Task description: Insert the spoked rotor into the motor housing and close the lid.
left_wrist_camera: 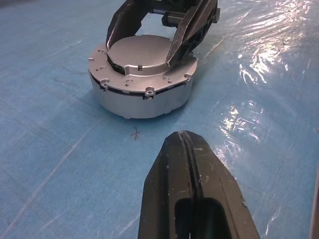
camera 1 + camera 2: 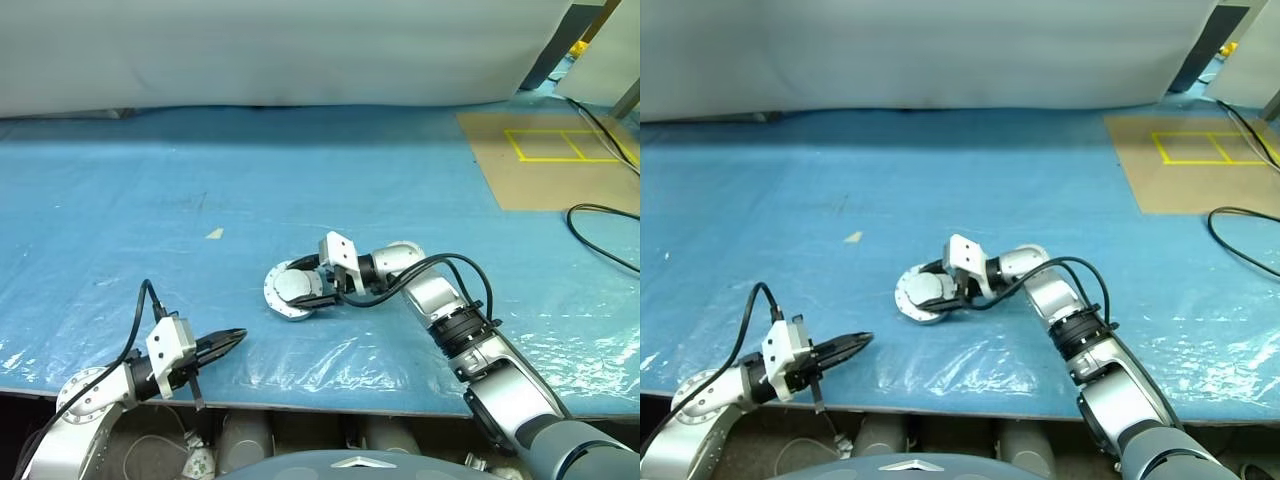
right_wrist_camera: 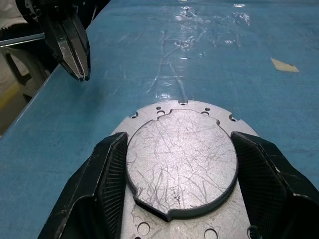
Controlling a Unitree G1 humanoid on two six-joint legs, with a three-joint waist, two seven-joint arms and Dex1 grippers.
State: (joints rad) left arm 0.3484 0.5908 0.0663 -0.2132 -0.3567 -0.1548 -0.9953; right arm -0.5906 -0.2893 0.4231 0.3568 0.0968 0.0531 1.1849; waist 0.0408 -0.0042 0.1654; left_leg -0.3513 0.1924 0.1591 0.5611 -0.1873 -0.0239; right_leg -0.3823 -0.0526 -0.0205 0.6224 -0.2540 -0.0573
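Motor housing (image 2: 290, 291): round silver body resting on the blue sheet (image 2: 300, 190) near the middle of the work surface; lid (image 3: 180, 157), plain grey face up, seated on top of it, with a thin gap visible under its near edge in the right wrist view. Right gripper (image 2: 312, 288): reaches in from the right; black fingers (image 3: 107, 174) pressed against opposite sides of the lid, clamped on it. Left gripper (image 2: 228, 341): near the front edge of the sheet, apart from the housing, tips pointing toward it; fingers pressed together, holding nothing. Brown board (image 2: 550, 160): far right corner, marked with yellow lines.
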